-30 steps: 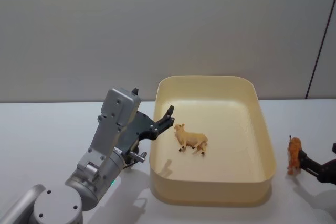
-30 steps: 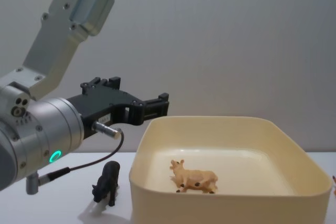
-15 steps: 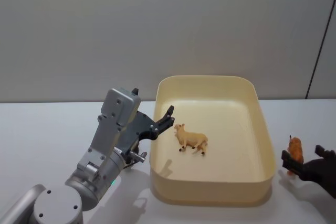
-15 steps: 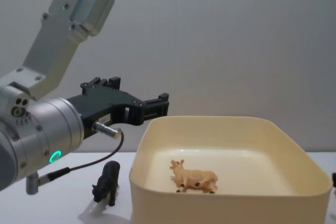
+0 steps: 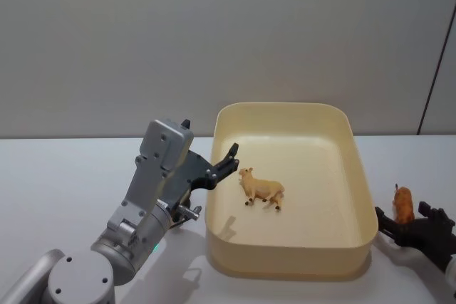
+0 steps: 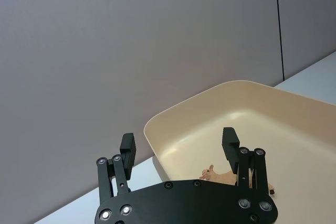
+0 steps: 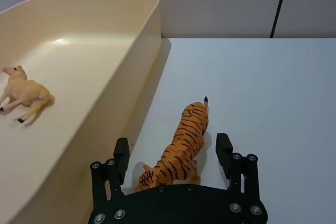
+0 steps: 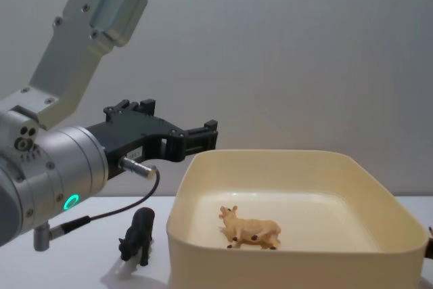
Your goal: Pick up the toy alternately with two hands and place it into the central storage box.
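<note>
The central storage box (image 5: 285, 107) is a cream tub in the middle of the white table. A tan animal toy (image 5: 262, 190) lies on its side inside it. An orange striped tiger toy (image 5: 404, 203) stands on the table just right of the box. My right gripper (image 5: 404, 213) is low on the table and open, one finger on each side of the tiger (image 7: 191, 124) without touching it. My left gripper (image 5: 228, 158) hangs open and holds nothing over the box's left rim (image 8: 177, 194). The left wrist view has the left gripper (image 6: 178, 140) above the tan toy (image 6: 212, 173).
A small black animal figurine (image 8: 139, 235) stands on the table left of the box, under my left arm. A grey wall runs behind the table, with a dark vertical strip (image 5: 436, 55) at the right. Bare table (image 7: 262, 87) lies right of the tiger.
My right gripper has moved in from the right edge until its fingers straddle the tiger. The left arm, the box and the tan toy have stayed put.
</note>
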